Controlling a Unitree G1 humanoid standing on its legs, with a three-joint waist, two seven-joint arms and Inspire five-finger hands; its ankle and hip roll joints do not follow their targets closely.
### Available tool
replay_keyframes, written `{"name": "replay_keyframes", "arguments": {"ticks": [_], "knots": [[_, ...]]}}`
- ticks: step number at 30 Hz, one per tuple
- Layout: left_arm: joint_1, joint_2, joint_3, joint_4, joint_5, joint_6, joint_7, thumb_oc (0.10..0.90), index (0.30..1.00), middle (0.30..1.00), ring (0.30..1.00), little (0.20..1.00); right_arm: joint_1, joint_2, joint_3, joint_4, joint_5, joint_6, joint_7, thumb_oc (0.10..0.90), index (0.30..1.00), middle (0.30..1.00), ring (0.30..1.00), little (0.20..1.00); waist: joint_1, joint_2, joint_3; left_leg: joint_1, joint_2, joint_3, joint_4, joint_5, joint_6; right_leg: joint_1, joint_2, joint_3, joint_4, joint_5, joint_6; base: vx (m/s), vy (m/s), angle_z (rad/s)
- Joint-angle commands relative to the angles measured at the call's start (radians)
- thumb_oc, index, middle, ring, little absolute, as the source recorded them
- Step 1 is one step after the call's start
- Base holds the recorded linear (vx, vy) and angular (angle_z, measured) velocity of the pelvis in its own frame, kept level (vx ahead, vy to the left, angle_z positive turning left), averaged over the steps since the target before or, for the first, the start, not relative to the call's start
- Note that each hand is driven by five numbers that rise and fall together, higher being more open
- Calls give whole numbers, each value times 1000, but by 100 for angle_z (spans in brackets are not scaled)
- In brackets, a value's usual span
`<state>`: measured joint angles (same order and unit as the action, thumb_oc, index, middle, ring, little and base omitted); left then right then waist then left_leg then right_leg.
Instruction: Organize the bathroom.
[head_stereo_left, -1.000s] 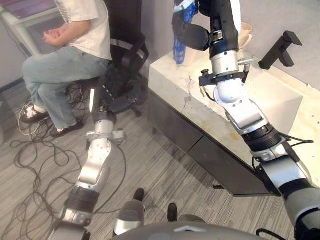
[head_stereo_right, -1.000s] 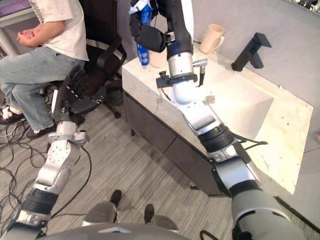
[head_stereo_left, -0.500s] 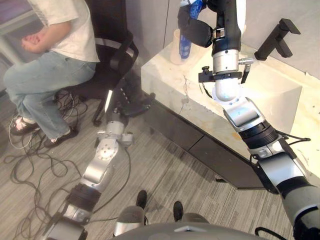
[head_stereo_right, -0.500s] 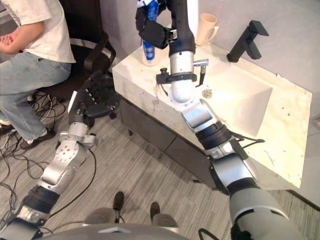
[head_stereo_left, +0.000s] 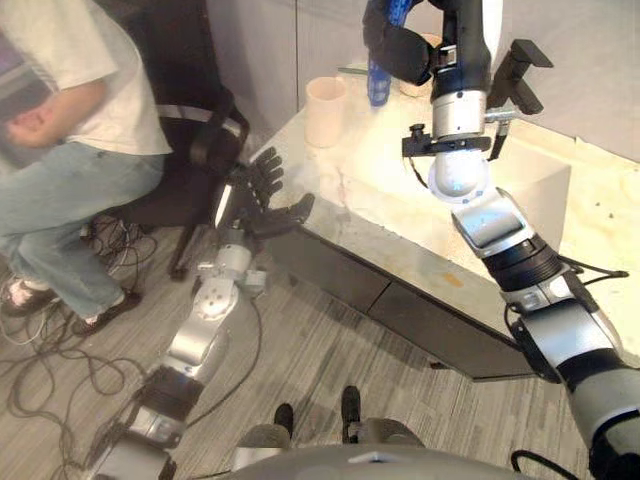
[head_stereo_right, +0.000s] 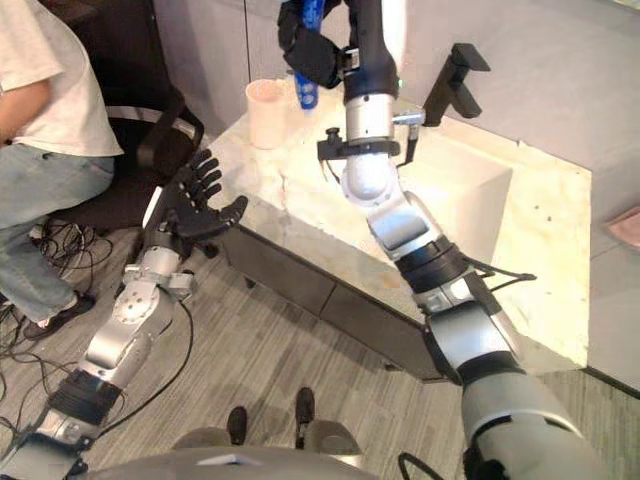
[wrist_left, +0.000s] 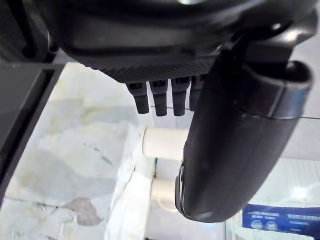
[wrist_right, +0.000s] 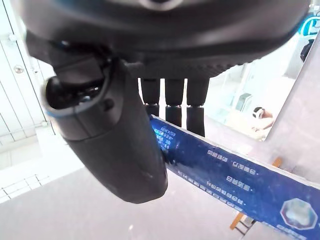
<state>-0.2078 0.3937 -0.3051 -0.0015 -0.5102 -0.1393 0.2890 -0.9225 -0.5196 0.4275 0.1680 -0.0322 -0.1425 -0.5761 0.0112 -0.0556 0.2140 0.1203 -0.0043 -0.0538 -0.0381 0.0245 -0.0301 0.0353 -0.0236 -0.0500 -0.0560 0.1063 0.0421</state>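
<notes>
While the right hand (head_stereo_right: 318, 50) pinches a blue tube (wrist_right: 235, 180), the left hand's (head_stereo_right: 200, 205) fingers spread beside the counter (head_stereo_right: 300, 190).

Bright, even indoor light from overhead; shadows soft throughout. 
Pale marble-patterned counter (head_stereo_left: 385, 195) reflects strongly; its white sink basin (head_stereo_right: 465, 195) is nearly washed out. 
Dark cabinet front (head_stereo_left: 400, 305) under the counter edge lies in shade. 
Grey plank floor (head_stereo_left: 320, 350) evenly lit. 
Seated person in a white shirt (head_stereo_left: 70, 120): forearm and hands smeared by motion. 
Left wrist view: left hand (wrist_left: 235, 125) a dark, soft-edged mass against the glaring counter. 
Right wrist view: right hand (wrist_right: 115, 140) equally dark, pale overexposed panels behind it; the long blue printed tube (wrist_right: 235, 177) in its grasp is well lit.
</notes>
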Motion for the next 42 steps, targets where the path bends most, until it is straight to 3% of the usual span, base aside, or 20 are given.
{"name": "replay_keyframes", "arguments": {"ticks": [1,3,5,6,8,9,11,14,16,22,25,26,28,31,33,42], "knots": [[-53,6,-33,-69,-1,-148,6,800,900,900,900,900,-136,17,-61,-31,-41,-90,-16,400,300,300,300,300,9,-63,-148,-38,-34,12,238,30,10,-82,39,36,-4,74,-36,155,-8,19],[-52,-6,-27,-64,-1,-142,35,800,900,900,900,900,-104,33,-51,-75,-59,-73,-3,400,300,300,300,300,31,-77,-130,-137,-42,-30,385,43,12,-24,32,70,-16,57,-47,193,-4,0],[-47,-11,-12,-40,12,-143,34,800,900,900,900,900,-114,47,-27,-86,-63,-58,9,400,300,300,300,300,48,-86,-127,-161,-35,-54,361,21,24,2,32,97,-19,42,-49,201,50,-29],[-41,-7,-7,-29,18,-137,30,800,900,900,900,900,-131,47,-14,-73,-52,-57,7,400,300,300,300,300,56,-84,-136,-142,9,-63,240,20,22,14,34,103,-21,26,-47,177,76,-47],[-30,0,-1,-25,3,-130,22,800,900,900,900,900,-148,41,-6,-63,-42,-54,11,400,300,300,300,300,60,-81,-144,-108,43,-68,119,28,15,25,31,109,-24,14,-45,212,142,-21],[-15,8,7,-17,-6,-130,13,800,900,900,900,900,-165,32,9,-44,-19,-66,11,400,300,300,300,300,70,-73,-150,-111,80,-84,-1,78,-6,34,23,116,-31,8,-39,194,179,-1],[-3,10,7,-8,-8,-133,3,800,900,900,900,900,-179,23,20,-37,-5,-63,17,400,300,300,300,300,79,-65,-149,-139,112,-91,-44,131,-29,53,16,123,-31,-6,-33,219,221,-19],[14,13,3,12,-16,-155,-24,800,900,900,900,900,-187,-1,27,-21,24,-70,23,400,300,300,300,300,81,-55,-153,-161,131,-72,-49,141,-42,75,-7,109,-31,-26,-22,216,249,-29],[20,14,-2,25,-24,-168,-43,800,900,900,900,900,-187,-10,24,-9,32,-79,24,400,300,300,300,300,78,-48,-158,-154,131,-57,-49,133,-45,80,-24,95,-31,-30,-12,194,297,-18],[38,34,-35,1,-6,-150,-14,800,900,900,900,900,-142,27,8,-80,20,-104,24,400,300,300,300,300,68,-19,-180,-98,53,-74,-49,73,-12,42,-100,86,14,-8,45,167,248,0],[40,44,-50,-5,-3,-140,-19,800,900,900,900,900,-131,41,-3,-105,2,-107,28,400,300,300,300,300,68,-9,-180,-84,32,-80,-49,62,11,26,-120,84,67,-17,50,113,152,-12],[38,48,-62,-12,7,-134,-17,800,900,900,900,900,-128,53,-7,-115,-6,-107,34,400,300,300,300,300,68,-1,-174,-72,22,-83,-49,57,24,-8,-134,76,161,7,46,140,145,-8],[39,51,-64,-22,12,-124,-17,800,900,900,900,900,-123,61,-13,-122,-9,-103,38,400,300,300,300,300,67,5,-167,-53,15,-79,-48,44,32,-28,-132,68,208,5,40,129,66,-9],[54,69,-40,-43,19,-116,13,800,900,900,900,900,-119,104,-2,-118,-22,-138,36,400,300,300,300,300,81,-5,-152,-26,13,-15,-49,11,26,-43,-121,-25,86,16,56,62,-59,-33],[54,63,-34,-43,24,-119,16,800,900,900,900,900,-121,118,4,-116,-34,-136,43,400,300,300,300,300,81,-6,-147,-30,17,-4,-49,10,35,-36,-96,15,58,19,54,-11,-71,-88],[89,51,-49,-5,28,-166,-5,800,900,900,900,900,-131,107,9,-65,25,-134,48,400,300,300,300,300,106,-20,-183,-45,21,-3,-49,7,24,31,-89,-24,-28,16,42,72,-10,0]]}}
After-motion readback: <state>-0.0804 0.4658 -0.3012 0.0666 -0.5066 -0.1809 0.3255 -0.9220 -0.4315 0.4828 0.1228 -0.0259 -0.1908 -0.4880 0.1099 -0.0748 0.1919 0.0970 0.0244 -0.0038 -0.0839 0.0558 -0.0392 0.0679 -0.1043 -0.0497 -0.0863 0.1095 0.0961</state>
